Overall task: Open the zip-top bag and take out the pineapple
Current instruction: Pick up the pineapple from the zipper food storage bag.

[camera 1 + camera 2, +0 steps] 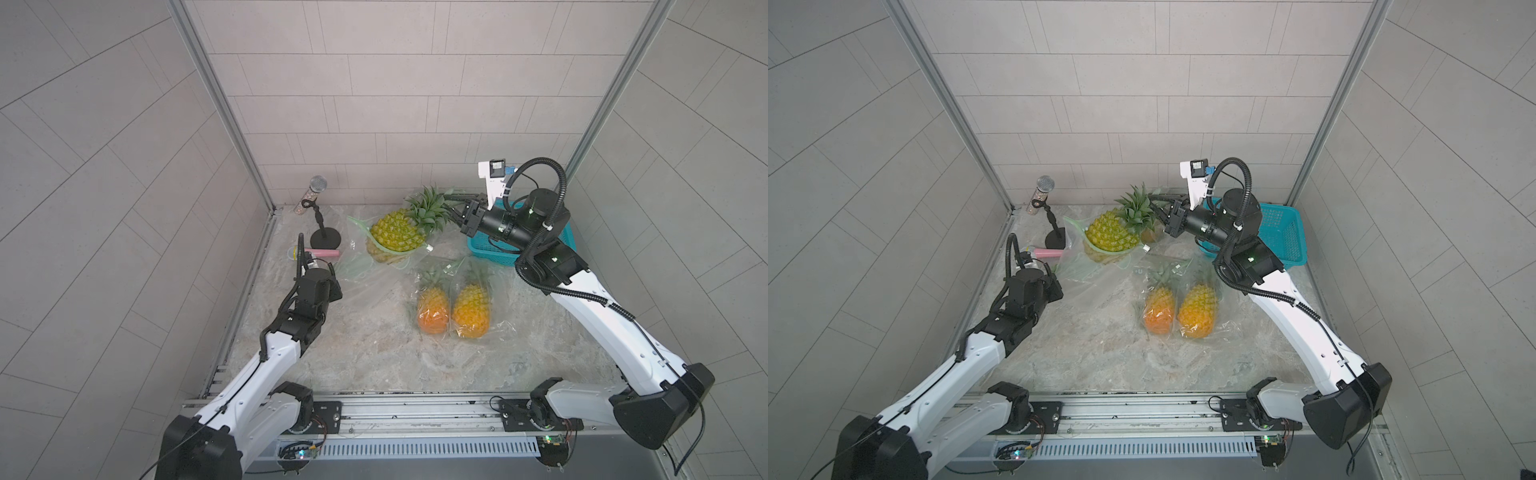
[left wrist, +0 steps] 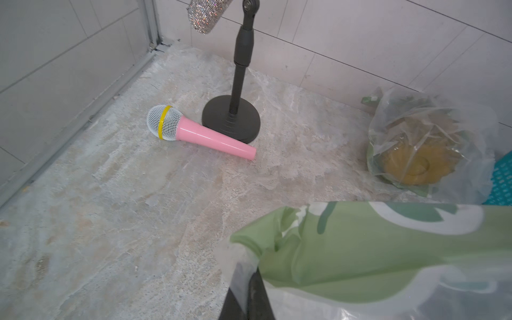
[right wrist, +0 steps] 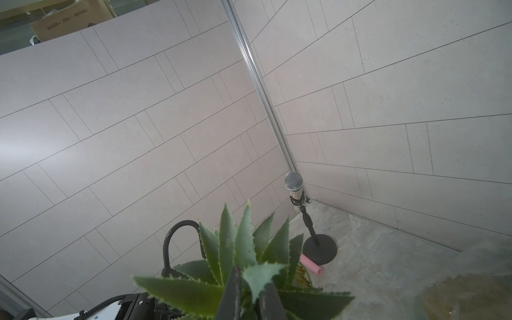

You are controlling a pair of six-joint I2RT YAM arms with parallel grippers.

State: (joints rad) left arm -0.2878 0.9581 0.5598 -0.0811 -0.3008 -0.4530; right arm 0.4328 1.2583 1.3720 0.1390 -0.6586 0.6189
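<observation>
We pinch the leaves (image 3: 243, 249) with our right fingers (image 3: 231, 293) and the bag (image 2: 360, 249) with our left fingers (image 2: 256, 296), but the pineapple (image 1: 395, 232) could slip and fall back in.

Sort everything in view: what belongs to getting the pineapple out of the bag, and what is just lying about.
In the job: pineapple, bag, left gripper holding the bag, right gripper holding the leaves.
Lying about: three bagged pineapples, blue basket, pink microphone, microphone on a stand.
</observation>
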